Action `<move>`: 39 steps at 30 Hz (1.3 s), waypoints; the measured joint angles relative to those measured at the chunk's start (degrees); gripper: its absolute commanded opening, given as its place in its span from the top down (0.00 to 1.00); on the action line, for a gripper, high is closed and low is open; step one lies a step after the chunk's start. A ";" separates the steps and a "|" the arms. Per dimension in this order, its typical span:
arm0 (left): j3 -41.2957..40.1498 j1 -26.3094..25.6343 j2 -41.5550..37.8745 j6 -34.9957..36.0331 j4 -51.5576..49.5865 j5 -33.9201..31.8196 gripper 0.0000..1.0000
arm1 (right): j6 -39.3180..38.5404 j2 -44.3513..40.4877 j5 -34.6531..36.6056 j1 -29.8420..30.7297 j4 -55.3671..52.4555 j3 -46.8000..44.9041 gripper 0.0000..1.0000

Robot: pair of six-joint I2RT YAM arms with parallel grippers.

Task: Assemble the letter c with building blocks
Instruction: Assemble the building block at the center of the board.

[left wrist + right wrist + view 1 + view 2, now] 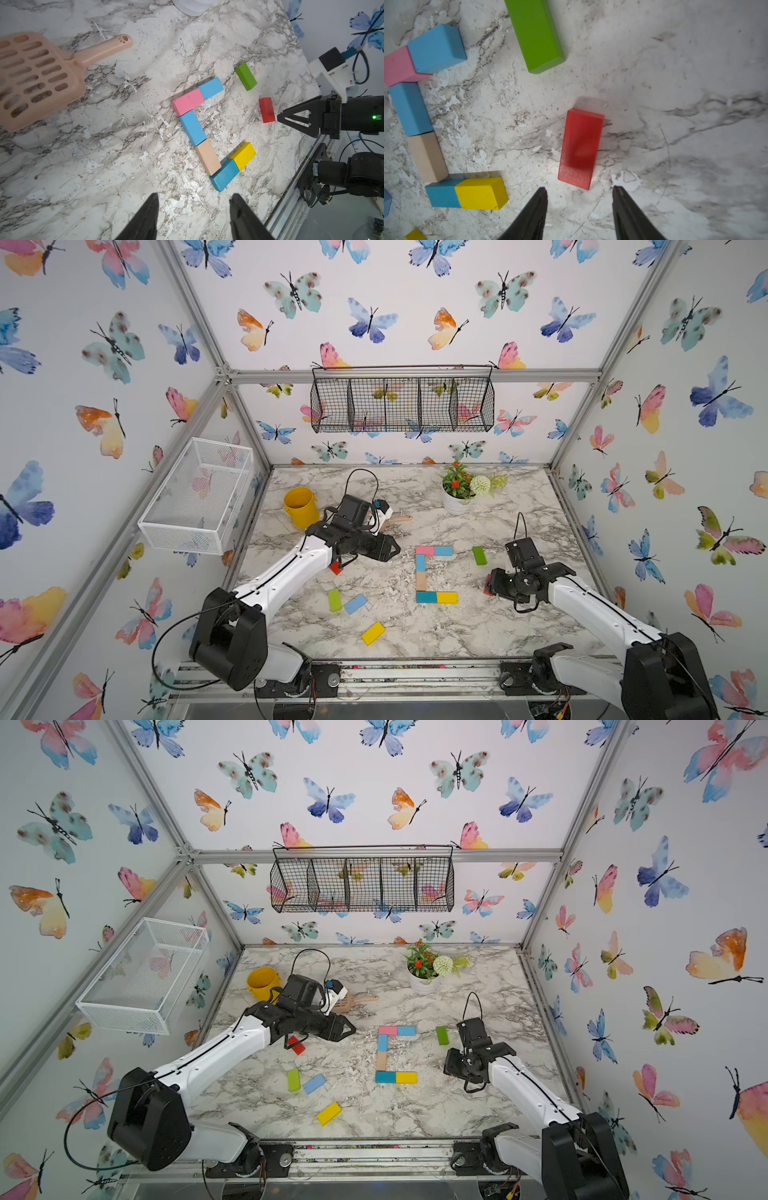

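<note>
Red block (581,148) by the right tool (579,187) shows whole only in wrist views.

No legible text, brand or number in any view. Sole mark: paw-print emblem (124,38) on scoop handle (101,52), well apart from left fingers (145,218).

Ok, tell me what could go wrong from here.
1. The open right gripper sits right by the red block; a stray nudge could slide it toward the C.
2. The yellow block at the C's end lies near that gripper; a sweep could knock it out of line.
</note>
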 measured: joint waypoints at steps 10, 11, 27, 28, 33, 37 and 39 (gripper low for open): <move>-5.64 0.26 -0.20 -0.26 0.33 0.02 0.43 | 1.01 2.45 -0.02 0.00 3.21 -0.48 0.46; -6.03 0.26 -0.24 -0.28 0.09 -0.20 0.43 | 1.11 2.67 -0.02 0.00 3.63 -0.48 0.46; -6.01 0.37 -1.53 -0.61 0.33 -0.17 0.44 | 0.31 7.15 0.70 0.00 5.60 -0.42 0.55; -6.01 0.37 -1.53 -0.68 0.33 -0.13 0.44 | 0.02 7.48 0.72 0.00 5.60 -0.37 0.57; -6.01 0.37 -1.53 -0.79 0.35 -0.13 0.44 | -1.05 8.09 0.90 0.17 5.60 -0.04 0.63; -6.01 0.48 -1.51 -0.92 0.35 -0.13 0.45 | -1.77 8.13 1.18 0.79 5.55 0.09 0.63; -6.01 0.59 -1.51 -0.92 0.35 -0.13 0.45 | -2.16 8.39 1.18 1.22 5.53 0.37 0.64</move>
